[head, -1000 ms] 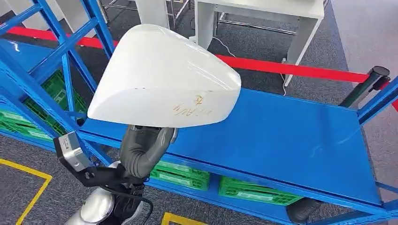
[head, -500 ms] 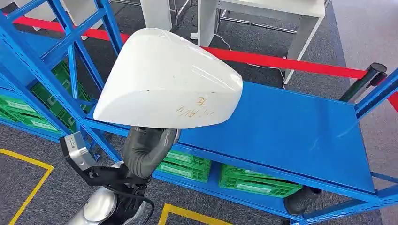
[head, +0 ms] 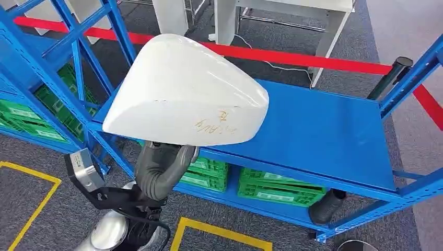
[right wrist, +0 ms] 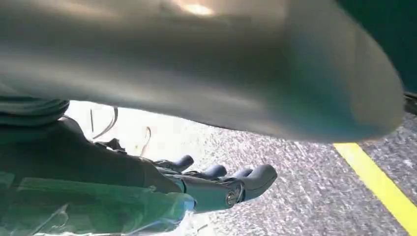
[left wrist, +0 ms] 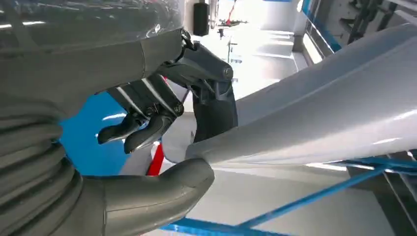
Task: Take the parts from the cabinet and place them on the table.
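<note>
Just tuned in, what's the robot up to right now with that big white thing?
The robot's left hand holds a large white shell-like part from beneath, raised above the blue rack shelf. The shelf's top is bare; green crates sit on the level below. The right hand hangs over the grey floor, fingers loosely curled, holding nothing. The part has not yet reached a table.

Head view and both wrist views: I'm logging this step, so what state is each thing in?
Large white moulded plastic shell: lifted above the shelf, carried.
Left hand: grips the shell's edge.
Right hand: empty, fingers loosely curled, over the floor.
Blue metal shelf: top bare.
Green plastic crates: stowed below.
</note>
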`<move>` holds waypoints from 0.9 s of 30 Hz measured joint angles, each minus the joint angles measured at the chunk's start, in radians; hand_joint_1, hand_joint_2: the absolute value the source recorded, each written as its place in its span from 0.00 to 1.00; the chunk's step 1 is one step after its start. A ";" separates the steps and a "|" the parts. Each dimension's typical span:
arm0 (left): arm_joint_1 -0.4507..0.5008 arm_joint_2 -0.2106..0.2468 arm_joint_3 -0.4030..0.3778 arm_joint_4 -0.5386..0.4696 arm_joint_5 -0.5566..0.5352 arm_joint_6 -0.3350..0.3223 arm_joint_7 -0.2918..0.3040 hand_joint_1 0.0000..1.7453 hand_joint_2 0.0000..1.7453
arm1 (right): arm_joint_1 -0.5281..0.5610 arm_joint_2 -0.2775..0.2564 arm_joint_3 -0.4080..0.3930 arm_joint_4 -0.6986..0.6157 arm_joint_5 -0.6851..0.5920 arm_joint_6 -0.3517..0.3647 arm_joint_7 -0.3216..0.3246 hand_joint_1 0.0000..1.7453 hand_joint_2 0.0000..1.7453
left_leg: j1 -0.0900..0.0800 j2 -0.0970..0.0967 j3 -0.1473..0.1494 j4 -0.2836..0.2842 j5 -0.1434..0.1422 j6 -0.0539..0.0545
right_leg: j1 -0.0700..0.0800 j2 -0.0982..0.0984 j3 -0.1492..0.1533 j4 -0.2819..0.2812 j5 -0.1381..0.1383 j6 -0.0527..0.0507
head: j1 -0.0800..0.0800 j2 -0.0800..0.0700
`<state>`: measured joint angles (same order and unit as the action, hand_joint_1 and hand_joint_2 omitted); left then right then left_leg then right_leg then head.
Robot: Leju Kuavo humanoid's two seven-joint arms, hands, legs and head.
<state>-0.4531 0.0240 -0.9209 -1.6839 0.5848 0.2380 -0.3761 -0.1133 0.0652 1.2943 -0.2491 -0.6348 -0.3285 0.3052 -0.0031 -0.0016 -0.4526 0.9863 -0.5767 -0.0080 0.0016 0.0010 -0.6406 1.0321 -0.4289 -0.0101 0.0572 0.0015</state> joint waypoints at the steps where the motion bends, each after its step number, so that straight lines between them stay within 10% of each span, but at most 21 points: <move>1: 0.000 0.000 0.000 0.000 0.000 0.000 0.000 1.00 1.00 | -0.001 0.001 0.000 0.000 0.000 0.000 0.000 0.00 0.00 | -0.005 0.000 -0.007 0.000 0.007 0.004 | -0.003 0.000 -0.002 -0.005 0.011 0.007 | -0.002 0.000; 4: 0.001 0.000 0.000 0.000 0.001 -0.001 0.000 1.00 1.00 | 0.001 0.000 0.000 0.000 0.000 0.000 0.000 0.00 0.00 | 0.006 0.010 -0.025 -0.020 0.035 0.019 | -0.003 0.004 -0.014 -0.005 0.012 0.024 | -0.001 0.000; 8: 0.005 0.000 -0.001 0.000 0.002 -0.002 0.002 1.00 1.00 | 0.002 -0.001 0.000 0.000 0.000 -0.001 0.000 0.00 0.00 | 0.005 0.010 -0.084 -0.015 0.078 0.032 | -0.005 0.003 -0.068 0.226 -0.201 0.038 | 0.008 0.000; 10: 0.007 0.000 -0.001 0.000 0.002 -0.002 0.002 1.00 1.00 | 0.002 -0.003 0.000 0.000 0.000 -0.003 0.000 0.00 0.00 | 0.005 0.012 -0.120 -0.007 0.098 0.030 | -0.006 0.003 -0.054 0.286 -0.168 0.042 | 0.010 0.000; 13: 0.009 0.000 -0.002 0.000 0.002 -0.002 0.003 1.00 1.00 | 0.000 -0.005 0.000 0.000 0.000 -0.005 0.000 0.00 0.00 | 0.007 0.012 -0.172 0.019 0.120 0.021 | -0.007 0.002 0.087 0.117 -0.074 0.040 | 0.011 0.000; 15: 0.010 0.000 -0.001 -0.003 0.001 -0.002 0.004 1.00 1.00 | -0.005 -0.006 0.000 0.000 0.000 -0.006 0.000 0.00 0.00 | 0.002 0.011 -0.192 0.039 0.130 0.011 | -0.005 0.007 0.180 -0.036 -0.134 0.028 | 0.012 0.000; 19: 0.014 0.001 -0.001 -0.004 0.000 -0.002 0.005 1.00 1.00 | -0.002 -0.004 0.000 0.000 0.000 -0.007 0.000 0.00 0.00 | 0.007 0.004 -0.211 0.042 0.151 -0.011 | -0.011 0.001 0.153 -0.036 -0.109 -0.009 | 0.013 0.000; 22: 0.015 0.002 -0.001 -0.004 -0.002 -0.002 0.007 1.00 1.00 | -0.002 -0.005 0.000 0.000 0.000 -0.008 -0.003 0.00 0.00 | 0.010 0.003 -0.245 0.187 -0.023 -0.031 | -0.008 -0.003 0.113 -0.030 -0.078 -0.025 | 0.002 0.000; 24: 0.017 0.002 -0.001 -0.004 -0.002 -0.002 0.007 1.00 1.00 | -0.002 -0.006 0.000 0.000 0.000 -0.010 -0.005 0.00 0.00 | 0.012 0.003 -0.259 0.314 -0.070 -0.035 | -0.007 -0.007 0.082 -0.023 -0.059 -0.025 | 0.000 0.000; 27: 0.018 0.002 -0.002 -0.005 -0.005 -0.001 0.010 1.00 1.00 | -0.002 -0.008 0.000 0.000 0.004 0.003 -0.026 0.00 0.00 | 0.012 0.003 -0.184 0.277 0.037 -0.027 | -0.005 -0.010 0.029 -0.011 -0.029 -0.022 | -0.002 0.000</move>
<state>-0.4353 0.0259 -0.9224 -1.6884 0.5798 0.2373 -0.3666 -0.1155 0.0572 1.2947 -0.2487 -0.6306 -0.3254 0.2788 0.0090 0.0014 -0.6370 1.2629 -0.5393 -0.0351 -0.0036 -0.0093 -0.6117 1.0210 -0.4582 -0.0316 0.0549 0.0015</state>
